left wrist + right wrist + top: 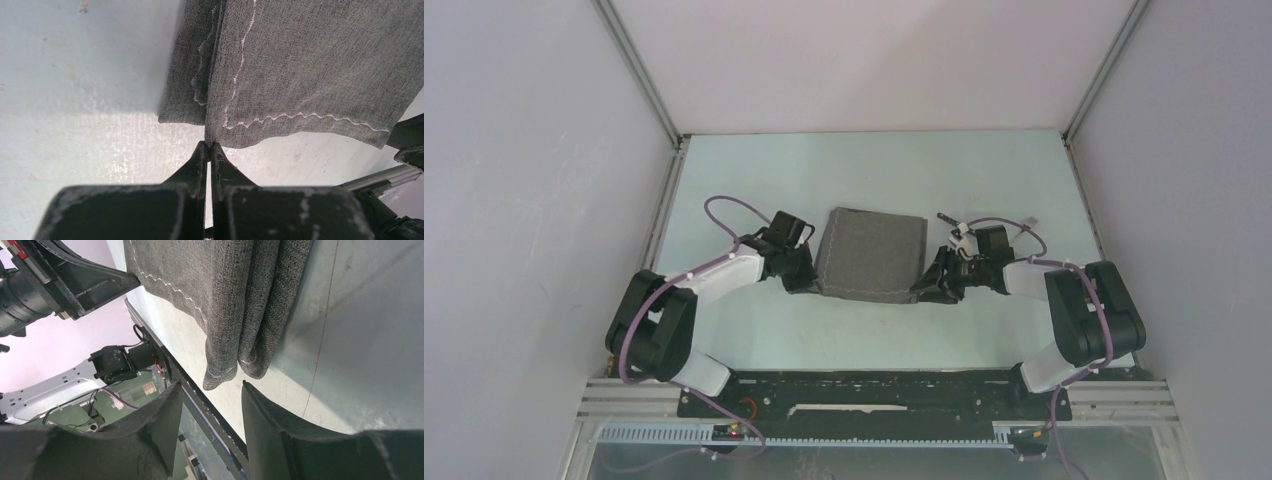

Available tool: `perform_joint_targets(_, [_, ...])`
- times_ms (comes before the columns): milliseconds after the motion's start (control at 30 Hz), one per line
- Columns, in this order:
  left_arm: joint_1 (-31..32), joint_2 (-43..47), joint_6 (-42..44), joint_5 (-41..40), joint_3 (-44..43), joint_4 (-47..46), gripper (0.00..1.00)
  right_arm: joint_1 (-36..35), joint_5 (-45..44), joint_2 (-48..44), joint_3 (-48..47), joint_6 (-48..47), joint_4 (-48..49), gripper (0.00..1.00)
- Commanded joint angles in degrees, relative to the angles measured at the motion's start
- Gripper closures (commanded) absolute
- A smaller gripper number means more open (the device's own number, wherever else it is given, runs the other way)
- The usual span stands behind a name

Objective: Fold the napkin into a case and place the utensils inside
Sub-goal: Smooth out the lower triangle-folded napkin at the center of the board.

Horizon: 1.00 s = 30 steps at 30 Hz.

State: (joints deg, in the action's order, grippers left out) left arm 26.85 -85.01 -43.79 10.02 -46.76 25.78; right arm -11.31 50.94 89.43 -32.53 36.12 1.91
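Observation:
The grey napkin (871, 255) lies folded in several layers at the table's middle, pale stitched hems showing (310, 75). My left gripper (807, 282) is at its near-left corner, the tips (209, 145) pinched shut on the cloth's edge. My right gripper (930, 284) stands open at the near-right corner. That folded corner (220, 372) hangs just ahead of the fingertips (212, 386), not between them. Behind the right wrist lie the utensils: a dark end (946, 217) and a pale end (1030, 219) show, the rest hidden by the arm.
White walls close in the pale table (754, 180) on three sides. The black base rail (874, 395) runs along the near edge, seen close beside the right gripper's fingers (200, 400). The left gripper's finger (100, 285) shows in the right wrist view.

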Motion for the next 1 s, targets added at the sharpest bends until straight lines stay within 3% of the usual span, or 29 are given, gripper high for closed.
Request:
perform_joint_targets(0, [-0.67,1.11,1.99,-2.62,-2.63,2.01,1.00,-0.69,-0.56,-1.67,0.32,0.16,1.04,0.45])
perform_joint_targets(367, [-1.18,-3.45,2.48,-1.68,-2.71,0.26,1.00,-0.88,-1.72,-0.98,0.16,0.24,2.03,0.44])
perform_joint_targets(433, [-1.11,-3.18,2.55,-2.54,-2.65,0.76,0.95,-1.48,-2.70,-0.38,-0.61,-0.36,1.20,0.42])
perform_joint_targets(633, [-1.10,2.20,4.04,-7.18,-2.49,4.25,0.65,-2.73,-5.46,1.10,-1.76,-0.62,0.65,0.41])
perform_joint_targets(800, [-1.10,5.30,4.47,-7.84,-2.76,6.65,0.61,-4.39,-9.86,1.46,-3.10,-0.96,-1.62,0.42])
perform_joint_targets(967, [-1.08,7.51,4.33,-8.13,-3.48,7.72,0.61,-4.66,-11.15,2.06,-3.63,-0.26,-1.65,0.56])
